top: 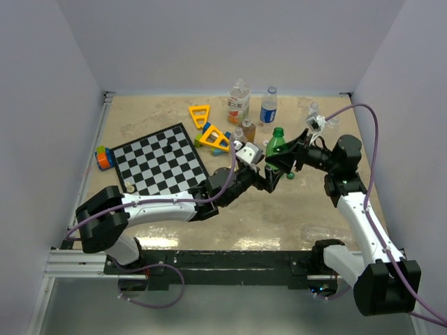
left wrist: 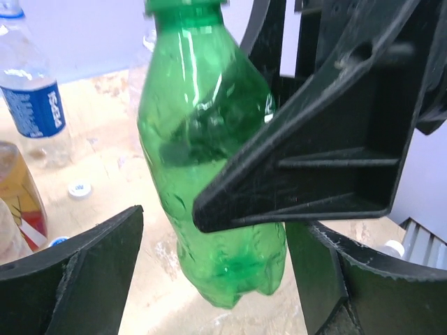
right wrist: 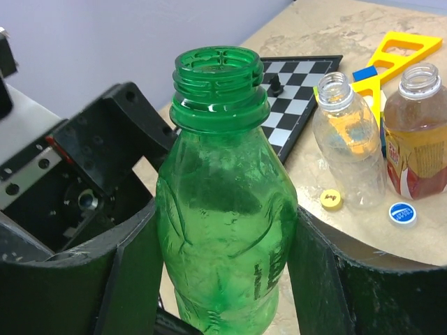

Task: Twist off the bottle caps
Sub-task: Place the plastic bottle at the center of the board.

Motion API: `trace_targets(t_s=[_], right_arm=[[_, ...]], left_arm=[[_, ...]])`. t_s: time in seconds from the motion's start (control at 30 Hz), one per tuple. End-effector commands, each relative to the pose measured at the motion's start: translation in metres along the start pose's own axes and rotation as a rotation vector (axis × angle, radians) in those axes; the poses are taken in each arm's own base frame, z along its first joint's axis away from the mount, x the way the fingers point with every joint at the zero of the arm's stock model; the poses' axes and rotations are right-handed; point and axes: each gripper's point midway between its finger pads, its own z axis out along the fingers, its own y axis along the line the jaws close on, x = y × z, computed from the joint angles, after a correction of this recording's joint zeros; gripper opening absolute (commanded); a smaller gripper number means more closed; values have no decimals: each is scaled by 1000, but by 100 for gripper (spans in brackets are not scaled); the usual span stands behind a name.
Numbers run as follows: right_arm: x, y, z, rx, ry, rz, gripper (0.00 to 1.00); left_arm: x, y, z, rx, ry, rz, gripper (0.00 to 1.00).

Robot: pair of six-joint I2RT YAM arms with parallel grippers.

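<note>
A green bottle (top: 276, 143) (right wrist: 223, 230) hangs tilted high above the table, its threaded neck open with no cap on it. My right gripper (right wrist: 227, 279) (top: 285, 155) is shut on its body, both fingers pressed to its sides. My left gripper (left wrist: 209, 279) (top: 267, 174) stands open around the bottle's lower end (left wrist: 209, 174), with a clear gap on the left side. Loose bottle caps lie on the table: yellow (right wrist: 331, 200), blue and white (right wrist: 402, 213), white (left wrist: 79, 189).
An uncapped clear bottle (right wrist: 346, 139) and an orange-labelled one (right wrist: 419, 132) stand close behind. A blue-labelled bottle (top: 269, 108) and another orange-labelled one (top: 239, 101) stand further back. A checkerboard (top: 159, 159), yellow triangular frames (top: 213, 136) and a coloured block (top: 104, 158) lie to the left.
</note>
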Motion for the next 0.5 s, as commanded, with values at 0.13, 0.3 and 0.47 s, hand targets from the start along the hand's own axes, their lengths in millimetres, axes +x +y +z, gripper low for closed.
trace_targets(t_s=[0.13, 0.3, 0.47], right_arm=[[1, 13, -4, -47, 4, -29, 4], [0, 15, -4, -54, 0, -30, 6], [0, 16, -4, -60, 2, -28, 8]], left_arm=[[-41, -6, 7, 29, -109, 28, 80], [-25, -15, 12, 79, -54, 55, 80], [-17, -19, 17, 101, -32, 67, 76]])
